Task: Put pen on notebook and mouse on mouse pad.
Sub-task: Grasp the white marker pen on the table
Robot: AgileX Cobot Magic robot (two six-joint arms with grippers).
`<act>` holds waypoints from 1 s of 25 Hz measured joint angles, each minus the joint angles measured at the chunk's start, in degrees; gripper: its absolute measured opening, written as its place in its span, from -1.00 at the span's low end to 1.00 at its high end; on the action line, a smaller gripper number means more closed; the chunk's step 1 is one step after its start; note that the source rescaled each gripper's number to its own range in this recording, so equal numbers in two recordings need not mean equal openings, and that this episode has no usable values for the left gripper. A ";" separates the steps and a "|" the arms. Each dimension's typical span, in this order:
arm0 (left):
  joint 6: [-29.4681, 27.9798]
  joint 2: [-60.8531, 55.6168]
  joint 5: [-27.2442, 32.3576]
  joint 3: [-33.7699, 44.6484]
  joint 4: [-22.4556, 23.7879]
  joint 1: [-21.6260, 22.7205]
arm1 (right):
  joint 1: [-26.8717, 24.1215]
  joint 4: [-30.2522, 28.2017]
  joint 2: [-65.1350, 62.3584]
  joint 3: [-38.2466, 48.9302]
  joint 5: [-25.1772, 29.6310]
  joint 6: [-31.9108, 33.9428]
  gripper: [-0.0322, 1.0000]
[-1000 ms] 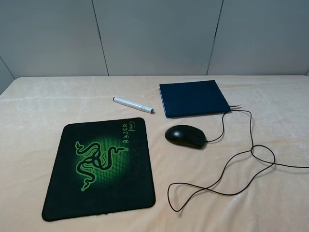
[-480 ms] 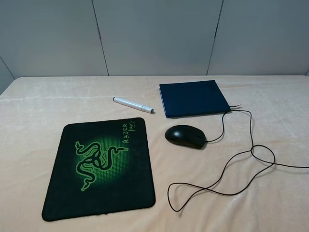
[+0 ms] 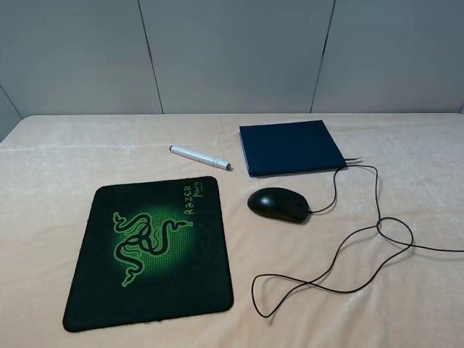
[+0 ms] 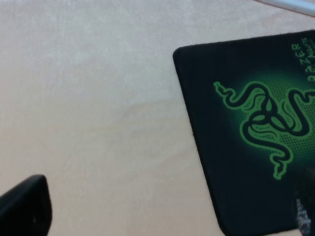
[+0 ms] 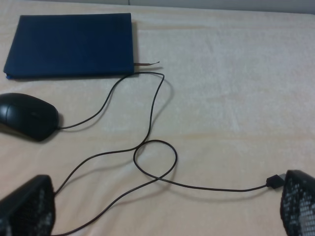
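The left gripper (image 4: 165,209) is spread wide. Its two black fingers (image 4: 24,206) show only at opposite edges of the left wrist view and hold nothing. Beneath it lie bare cloth and much of the large black cloth mouse pad with the green three-snake logo (image 4: 251,137).

The right gripper (image 5: 162,205) is likewise parted and unloaded, with its mesh-textured black fingertips (image 5: 27,206) far apart. The plug end of the thin black cable (image 5: 147,147) lies on the cloth just beside one fingertip.

The cable coils in a loop, passes the near right corner of the thin navy-blue notebook (image 3: 290,147) and ends at the glossy black oval mouse (image 3: 279,204). The mouse sits on the soft peach tablecloth (image 3: 58,159), just near of the notebook and right of the mouse pad's far right corner, off the pad.

The slim white-silver pen (image 3: 199,156) lies on the cloth to the left of the notebook and beyond the pad's far edge. Its grey tip points toward the notebook but does not touch it. A thin ribbon marker (image 5: 147,64) sticks out at the notebook's near right corner.
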 joint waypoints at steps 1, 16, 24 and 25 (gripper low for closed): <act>0.00 0.00 0.00 0.00 0.00 0.00 | 0.00 0.00 0.00 0.00 0.00 0.00 1.00; 0.00 0.00 0.00 0.00 0.00 0.00 | 0.00 0.00 0.00 0.00 0.00 0.00 1.00; 0.00 0.00 0.00 0.00 0.00 0.00 | 0.00 0.05 0.00 0.00 0.00 0.00 1.00; 0.00 0.00 0.00 0.00 0.00 0.00 | 0.00 0.05 0.00 0.00 0.00 0.00 1.00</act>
